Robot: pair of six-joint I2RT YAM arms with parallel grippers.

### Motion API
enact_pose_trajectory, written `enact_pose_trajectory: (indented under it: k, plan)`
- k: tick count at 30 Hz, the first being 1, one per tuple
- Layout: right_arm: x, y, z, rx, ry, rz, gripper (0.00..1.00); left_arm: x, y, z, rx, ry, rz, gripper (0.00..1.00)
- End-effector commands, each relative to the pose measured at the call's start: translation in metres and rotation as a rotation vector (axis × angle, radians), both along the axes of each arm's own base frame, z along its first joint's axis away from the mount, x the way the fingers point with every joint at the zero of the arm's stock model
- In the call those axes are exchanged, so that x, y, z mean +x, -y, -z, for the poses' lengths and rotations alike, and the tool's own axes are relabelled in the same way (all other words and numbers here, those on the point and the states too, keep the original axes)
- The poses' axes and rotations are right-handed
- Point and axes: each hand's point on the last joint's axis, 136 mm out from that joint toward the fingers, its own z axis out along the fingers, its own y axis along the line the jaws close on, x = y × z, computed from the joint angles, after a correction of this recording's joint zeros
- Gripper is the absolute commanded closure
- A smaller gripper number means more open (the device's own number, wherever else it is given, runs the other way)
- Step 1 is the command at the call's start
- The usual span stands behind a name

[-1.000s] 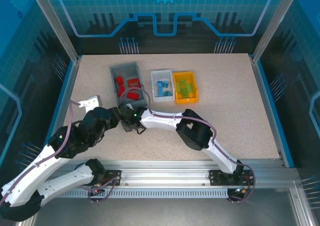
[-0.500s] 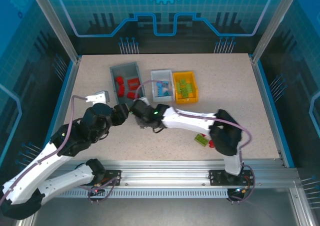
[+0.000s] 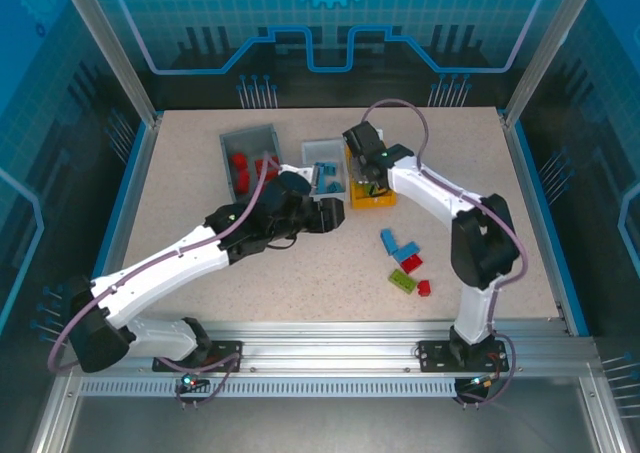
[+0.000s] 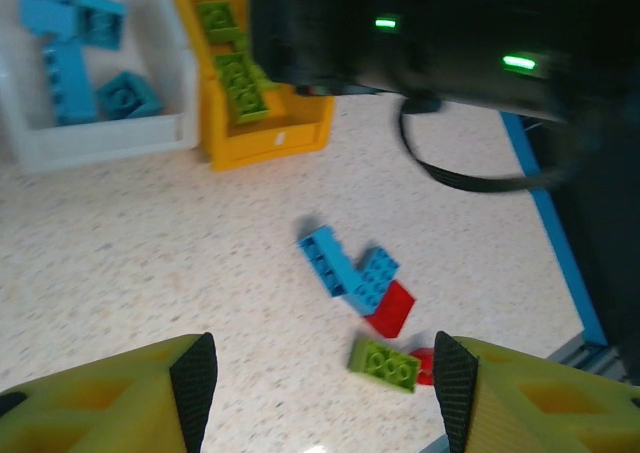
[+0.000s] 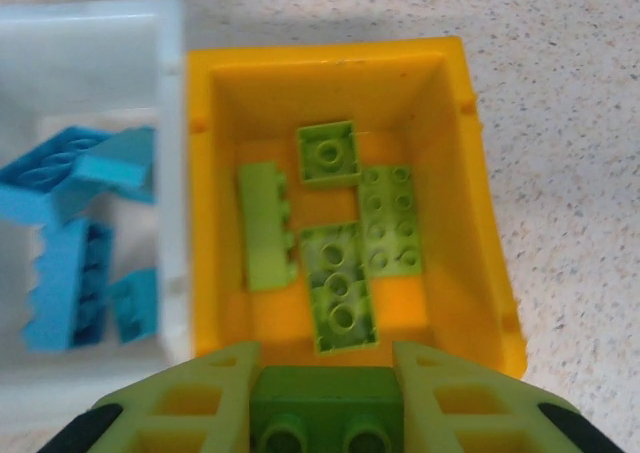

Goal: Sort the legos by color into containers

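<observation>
Well forward, right arm [image 3: 430,188] holds green brick [image 5: 322,398] above yellow bin [image 5: 320,55].

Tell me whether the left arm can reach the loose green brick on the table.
Probably yes: the left gripper is open, and the green brick lies on bare table ahead of it, nothing between.

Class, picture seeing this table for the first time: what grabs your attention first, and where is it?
The right end effector hangs over the yellow bin at the back of the table, clamping a lime green brick above other green bricks lying inside. Toward the front right, a loose cluster of blue, red and green bricks lies on the table. The left end effector is open in front of the white bin.
</observation>
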Motion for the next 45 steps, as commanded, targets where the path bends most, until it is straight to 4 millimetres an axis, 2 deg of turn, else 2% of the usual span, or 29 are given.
enact_pose_trajectory:
  k: [1, 7, 10, 12, 14, 16, 21, 23, 26, 28, 35, 39, 42, 45]
  plan:
    - [0.023, 0.012, 0.009, -0.064, -0.032, 0.011, 0.70, 0.006, 0.024, -0.027, -0.071, 0.074, 0.058, 0.38]
    - [0.056, 0.024, 0.031, -0.116, -0.081, 0.051, 0.67, 0.004, 0.038, -0.014, -0.057, 0.052, 0.085, 0.38]
    - [0.062, 0.022, 0.034, -0.128, -0.088, 0.045, 0.57, 0.003, 0.041, -0.008, -0.048, 0.047, 0.100, 0.38]
    - [0.064, 0.020, 0.028, -0.125, -0.081, 0.038, 0.47, 0.000, 0.043, -0.003, -0.041, 0.039, 0.113, 0.38]
    - [0.063, 0.017, 0.019, -0.110, -0.071, 0.028, 0.39, -0.002, 0.045, 0.000, -0.031, 0.037, 0.128, 0.37]
    - [0.061, 0.014, 0.005, -0.100, -0.048, 0.018, 0.34, -0.005, 0.048, 0.004, -0.019, 0.036, 0.145, 0.37]
    - [0.046, 0.009, -0.057, -0.044, 0.059, -0.006, 0.35, -0.012, 0.058, 0.019, 0.014, 0.017, 0.198, 0.36]
    - [0.033, 0.011, -0.087, -0.013, 0.116, -0.016, 0.36, -0.016, 0.065, 0.028, 0.036, -0.004, 0.229, 0.36]
    - [0.007, 0.025, -0.120, 0.024, 0.171, -0.012, 0.37, -0.023, 0.077, 0.047, 0.075, -0.046, 0.273, 0.35]
    - [-0.015, 0.034, -0.128, 0.061, 0.174, -0.018, 0.37, -0.029, 0.089, 0.058, 0.091, -0.060, 0.299, 0.34]
    - [-0.111, 0.068, -0.131, 0.256, 0.095, -0.059, 0.32, -0.064, 0.138, 0.108, 0.216, -0.065, 0.526, 0.26]
    - [-0.163, 0.083, -0.132, 0.311, 0.087, -0.075, 0.26, -0.074, 0.144, 0.134, 0.295, -0.047, 0.691, 0.18]
    - [-0.190, 0.088, -0.124, 0.350, 0.046, -0.069, 0.25, -0.082, 0.146, 0.147, 0.338, -0.033, 0.816, 0.17]
    - [-0.206, 0.088, -0.112, 0.390, 0.006, -0.059, 0.25, -0.084, 0.145, 0.156, 0.386, -0.012, 0.890, 0.16]
